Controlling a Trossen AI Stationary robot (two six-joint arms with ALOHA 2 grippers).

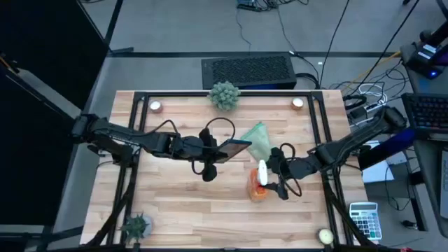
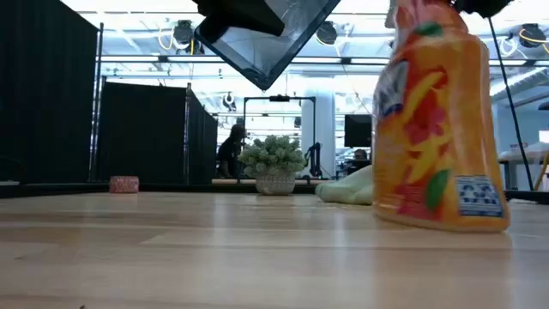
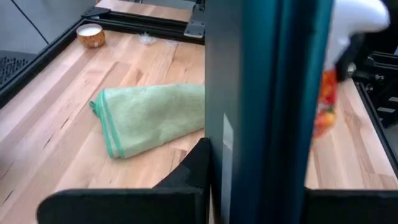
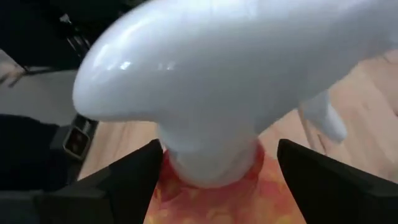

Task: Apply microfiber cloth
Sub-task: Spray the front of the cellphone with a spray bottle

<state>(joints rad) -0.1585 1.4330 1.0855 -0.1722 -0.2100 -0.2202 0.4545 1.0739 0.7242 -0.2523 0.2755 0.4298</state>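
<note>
Left gripper (image 1: 225,150) is clamped on the tablet (image 1: 231,148), holding it tilted above the table (image 1: 182,203). Right gripper (image 1: 269,180) straddles the bottle (image 1: 257,183) neck, fingers apart. The cloth (image 1: 257,140) lies flat just beyond both grippers, between them, touching neither.

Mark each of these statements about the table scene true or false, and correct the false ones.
1. The left gripper holds the tablet lifted off the table. True.
2. The microfiber cloth is draped over the tablet. False: it lies on the wooden table, apart from the tablet.
3. The orange spray bottle stands upright on the table. True.
4. The right gripper is holding the cloth. False: its fingers sit either side of the spray bottle's neck, open.
5. The cloth is red. False: it is pale green.
</note>
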